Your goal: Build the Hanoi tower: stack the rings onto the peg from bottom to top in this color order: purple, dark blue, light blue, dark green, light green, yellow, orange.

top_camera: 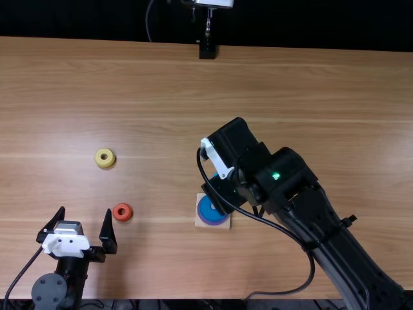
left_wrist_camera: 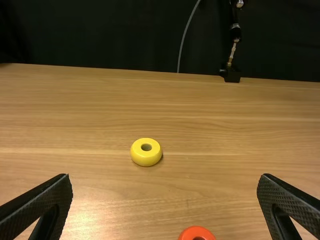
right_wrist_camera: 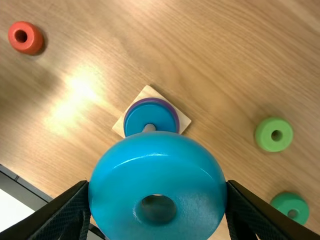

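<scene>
In the top view my right gripper [top_camera: 222, 160] is above the wooden peg base [top_camera: 199, 221], partly covering it. On the base lie a dark blue ring [top_camera: 210, 212] and, beneath it, a purple ring. The right wrist view has my right gripper [right_wrist_camera: 158, 189] shut on the light blue ring [right_wrist_camera: 157, 172], held above the table beside the peg [right_wrist_camera: 149, 128]. My left gripper [top_camera: 85, 212] stands open at the lower left, also open in its wrist view [left_wrist_camera: 165, 178]. An orange ring [top_camera: 122, 212] and a yellow ring [top_camera: 105, 158] lie near it.
The right wrist view has a light green ring [right_wrist_camera: 274, 134] and a dark green ring [right_wrist_camera: 291, 208] on the table. A black stand [top_camera: 207, 50] is at the table's far edge. The right arm's cable loops close to the base.
</scene>
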